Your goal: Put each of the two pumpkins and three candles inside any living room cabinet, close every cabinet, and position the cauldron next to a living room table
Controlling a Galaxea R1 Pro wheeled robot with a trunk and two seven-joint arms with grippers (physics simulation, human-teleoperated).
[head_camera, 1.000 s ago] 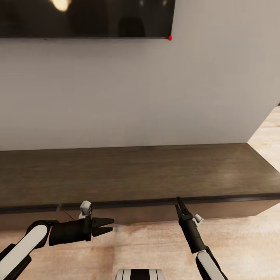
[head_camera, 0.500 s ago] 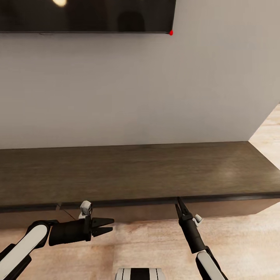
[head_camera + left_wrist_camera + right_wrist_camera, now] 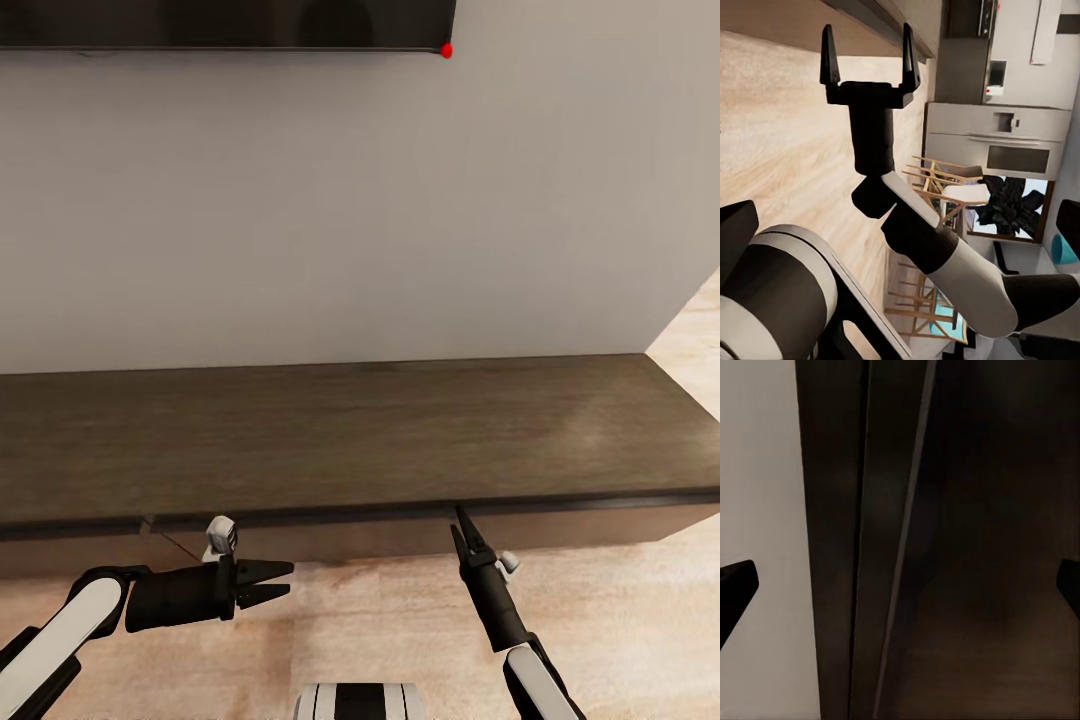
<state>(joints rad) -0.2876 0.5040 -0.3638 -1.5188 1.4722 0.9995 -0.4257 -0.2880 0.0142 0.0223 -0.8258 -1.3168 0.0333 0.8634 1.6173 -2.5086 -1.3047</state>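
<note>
The plain pale-grey wall (image 3: 330, 200) takes up most of the head view, with the lower edge of a black wall-mounted TV (image 3: 220, 22) at its top and light wood-plank floor (image 3: 620, 610) at the foot. Against the wall runs the long, low dark-brown wooden cabinet (image 3: 330, 440), its top bare and its shaded front just beyond the arms; the fronts look closed, though a slanted seam near the left end leaves that uncertain. The robot stands square to it, which suits either opening a drawer or checking that all are shut. The left gripper (image 3: 278, 582) lies sideways, low over the floor and short of the cabinet front, its two black fingers parted a little with nothing between them, seemingly parked out of the way. The right gripper (image 3: 461, 525) points straight at the lip under the cabinet top, its tips at or just short of that edge; in the left wrist view the right gripper's fingers (image 3: 829, 54) stand spread wide and empty, so I judge it is lined up to hook or press a drawer front. No pumpkin, candle or cauldron appears here.
</note>
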